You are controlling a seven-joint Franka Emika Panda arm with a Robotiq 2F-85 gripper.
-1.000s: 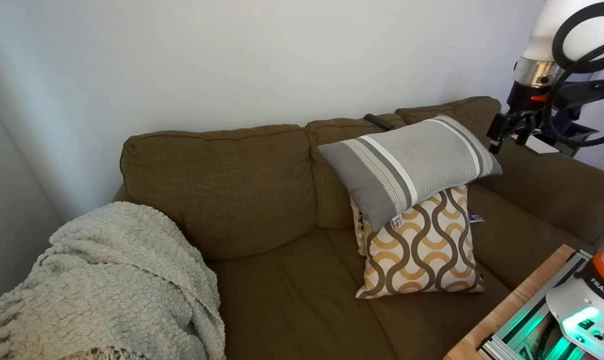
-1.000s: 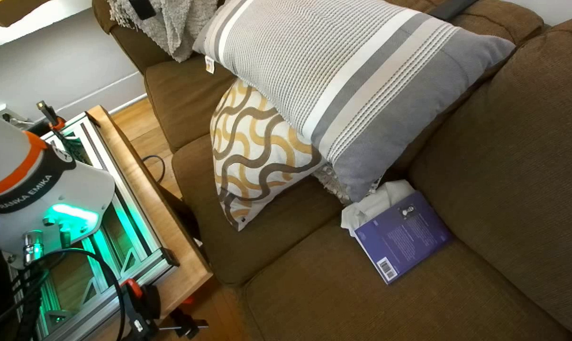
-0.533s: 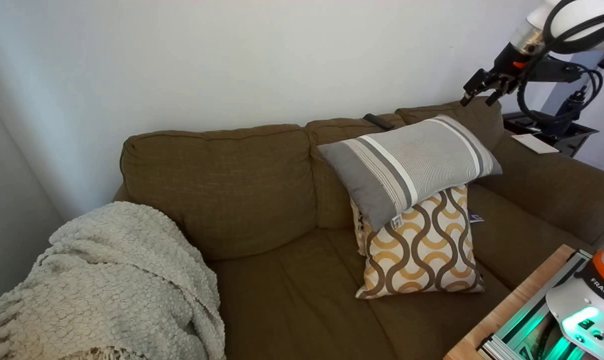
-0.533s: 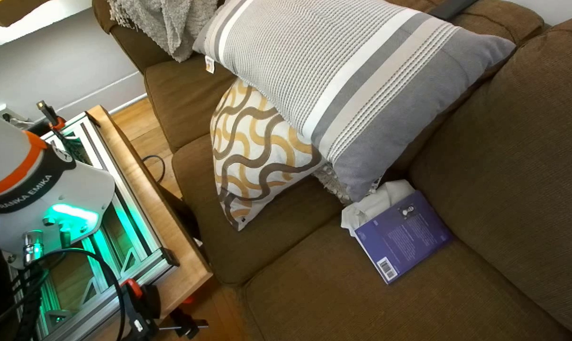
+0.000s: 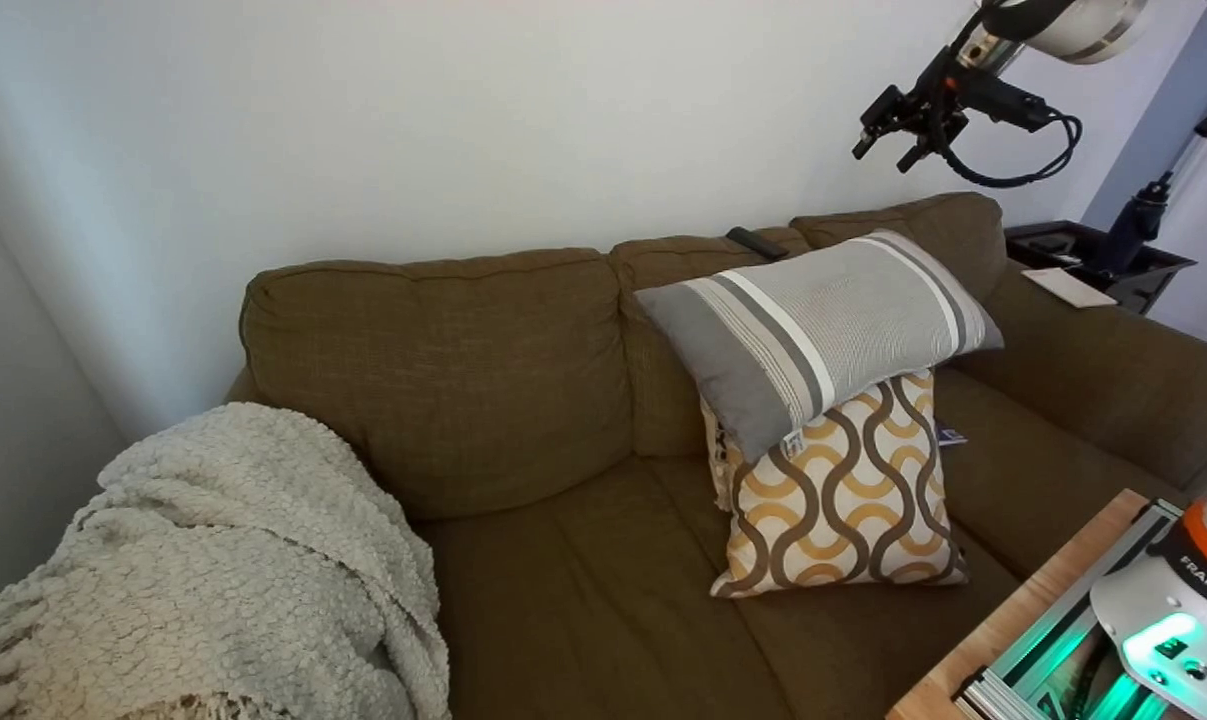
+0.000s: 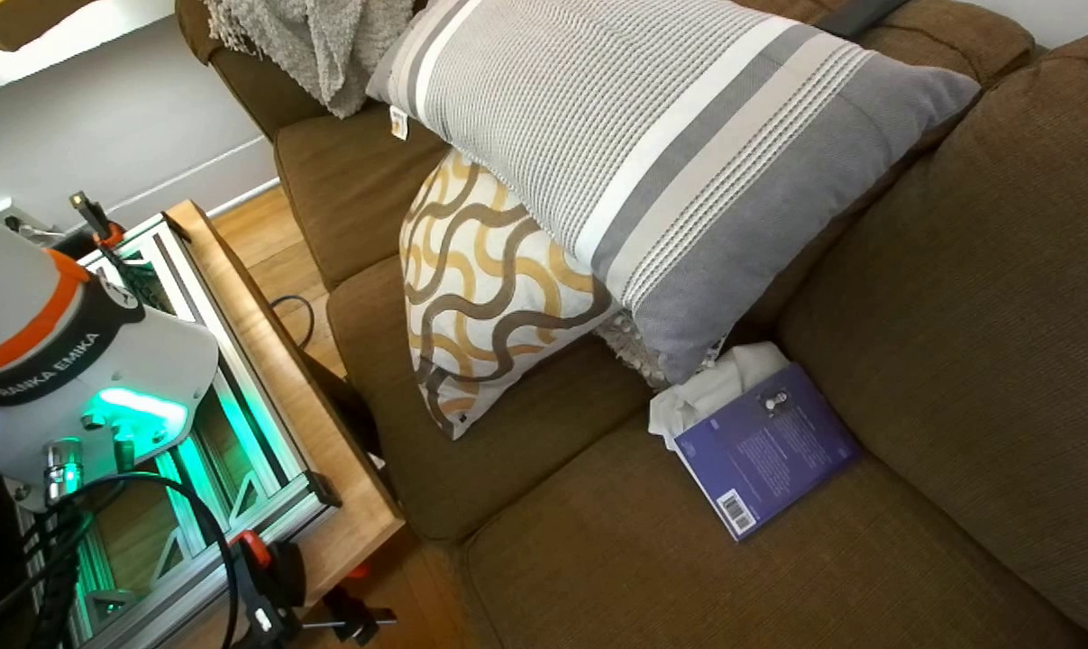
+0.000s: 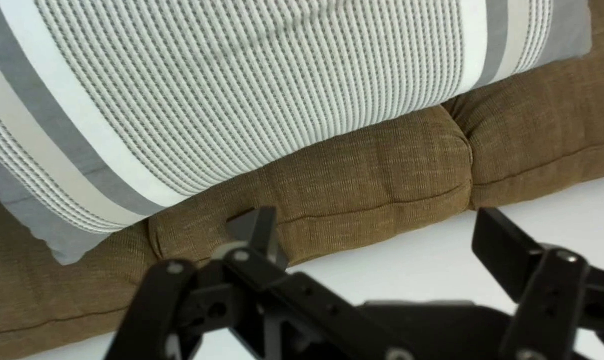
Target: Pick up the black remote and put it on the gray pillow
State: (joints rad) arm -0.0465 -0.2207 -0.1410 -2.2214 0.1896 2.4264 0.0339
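The black remote (image 5: pixel 757 243) lies on top of the sofa's back cushion, just behind the gray pillow (image 5: pixel 831 318). The remote (image 6: pixel 861 16) is cut by the top edge in an exterior view, where the striped pillow (image 6: pixel 670 153) lies large. My gripper (image 5: pixel 883 157) is open and empty, in the air above the sofa back, to the right of the remote. In the wrist view the gripper (image 7: pixel 377 237) has its fingers wide apart; the pillow (image 7: pixel 261 90) fills the top. A dark piece of the remote (image 7: pixel 240 224) shows behind the left finger, mostly hidden.
A mustard-and-white patterned cushion (image 5: pixel 843 490) props the pillow from below. A purple book (image 6: pixel 769 455) lies on the seat. A pale blanket (image 5: pixel 233 560) covers the sofa's left end. The wall (image 5: pixel 523 120) rises behind the sofa back. A dark side table (image 5: pixel 1153 265) stands at the far right.
My gripper has moved up and left in an exterior view, toward the sofa back, and has tilted. A dark gripper part has left the top of an exterior view. Remote and pillow have not moved.
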